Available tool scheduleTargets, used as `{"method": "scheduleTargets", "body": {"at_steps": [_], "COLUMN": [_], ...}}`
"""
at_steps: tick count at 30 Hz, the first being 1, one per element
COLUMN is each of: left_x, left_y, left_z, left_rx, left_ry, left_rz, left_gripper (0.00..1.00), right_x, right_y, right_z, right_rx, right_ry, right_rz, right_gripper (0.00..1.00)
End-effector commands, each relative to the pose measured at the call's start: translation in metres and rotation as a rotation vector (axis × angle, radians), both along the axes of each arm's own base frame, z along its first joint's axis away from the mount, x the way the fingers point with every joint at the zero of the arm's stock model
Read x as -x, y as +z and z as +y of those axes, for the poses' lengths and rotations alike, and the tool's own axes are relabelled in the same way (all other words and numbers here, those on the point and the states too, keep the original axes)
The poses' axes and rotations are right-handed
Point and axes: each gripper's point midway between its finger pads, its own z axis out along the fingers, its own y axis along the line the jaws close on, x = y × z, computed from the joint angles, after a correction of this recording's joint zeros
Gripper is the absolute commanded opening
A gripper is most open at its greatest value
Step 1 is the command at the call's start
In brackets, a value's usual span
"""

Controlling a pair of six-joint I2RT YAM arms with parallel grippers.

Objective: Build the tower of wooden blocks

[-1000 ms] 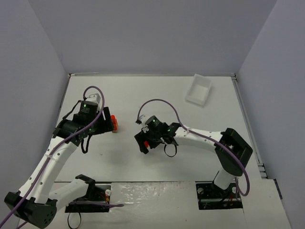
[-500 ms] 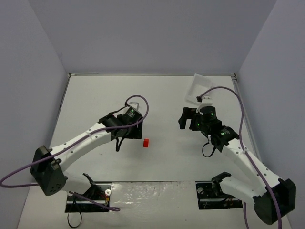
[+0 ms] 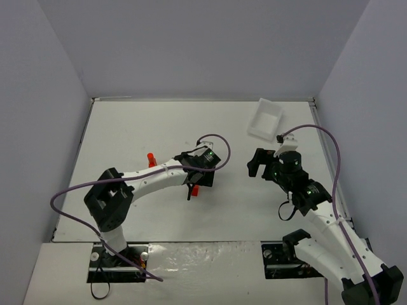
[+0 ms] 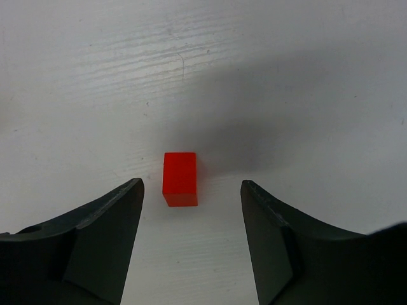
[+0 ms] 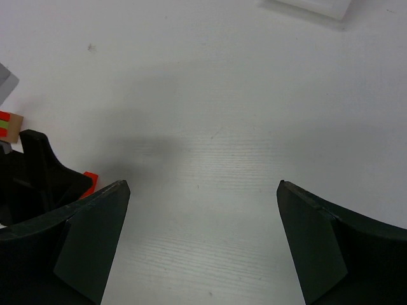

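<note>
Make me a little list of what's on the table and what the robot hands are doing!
Loose red block: on the table, untouched
Left gripper: open, fingers either side of the block
Right gripper: open, empty
Tower: small stack, left of the loose block, apart from it
White tray: far right

A white table (image 3: 127,127) (faint grain in its surface) sits boxed by plain lavender-grey walls (image 3: 191,51)
</note>
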Motion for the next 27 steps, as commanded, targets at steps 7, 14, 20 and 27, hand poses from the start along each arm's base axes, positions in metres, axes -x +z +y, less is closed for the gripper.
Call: {"method": "scheduleTargets", "body": {"at_steps": [7, 14, 20, 27], "left_x": [-0.003, 0.007, 0.010, 0.010], "left_y": [0.001, -0.007, -0.013, -0.015], "left_z": [-0.012, -0.001, 0.009, 0.012], "left_rx": [0.059, 0.035, 0.010, -0.001], "left_ry": [0.031, 0.065, 0.094, 0.099], "left_rz": [0.005, 0.043, 0.060, 0.070], "left_gripper": [0.52, 0.50, 0.50, 0.50], "right_x": [-0.002, -0.001, 0.000, 0.001], "right_y": [0.005, 0.001, -0.001, -0.002], "right_z": [-0.005, -0.005, -0.005, -0.004], "right_rx": [-0.002, 0.004, 0.008, 0.007], "right_ry": [-0.023, -0.016, -0.008, -0.003], "right_rz": [-0.037, -0.029, -0.026, -0.023], "right_gripper": [0.99, 1.00, 1.00, 1.00]}}
